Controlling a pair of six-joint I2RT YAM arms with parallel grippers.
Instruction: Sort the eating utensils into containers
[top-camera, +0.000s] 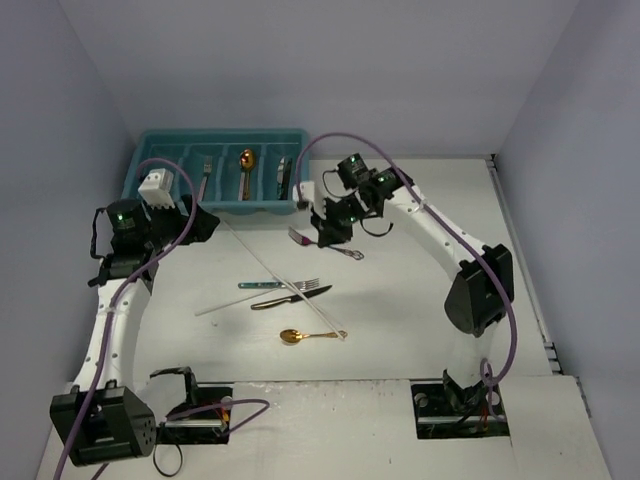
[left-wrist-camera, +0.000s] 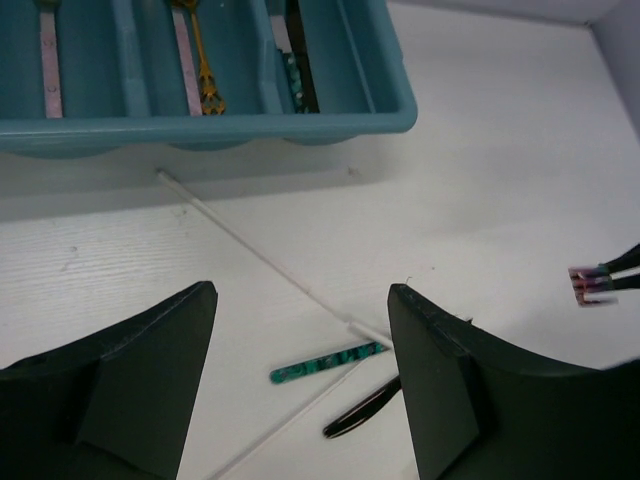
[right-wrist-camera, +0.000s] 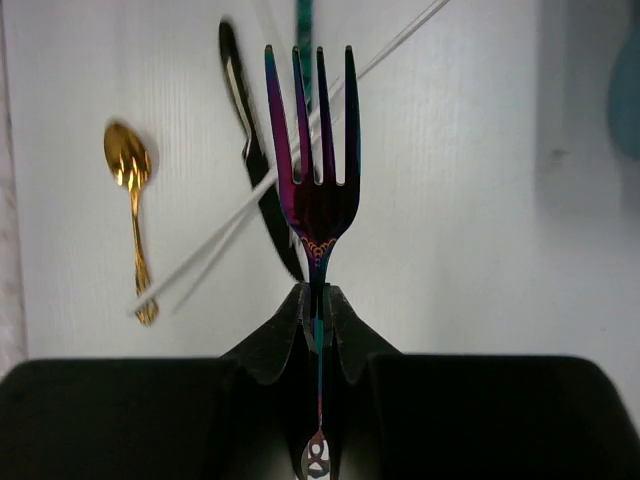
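Near the glossy teal plastic tray's (top-camera: 220, 135) right corner, the right claw (right-wrist-camera: 318, 300) pinches a slim, rainbow-sheened metal fork (right-wrist-camera: 310, 170) by its handle. The left claw (left-wrist-camera: 300, 300) hangs spread. Thin white chopsticks (top-camera: 265, 264), a polished gold spoon (top-camera: 293, 336) and a black-handled knife (top-camera: 295, 295) lie on the matte white table (top-camera: 400, 320).

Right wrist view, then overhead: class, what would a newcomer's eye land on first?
The purple-blue iridescent fork, pinched by its handle in the shut right gripper, fills the right wrist view. From above, the teal tray at the far left and the gold spoon lying in the open near the centre stand out.
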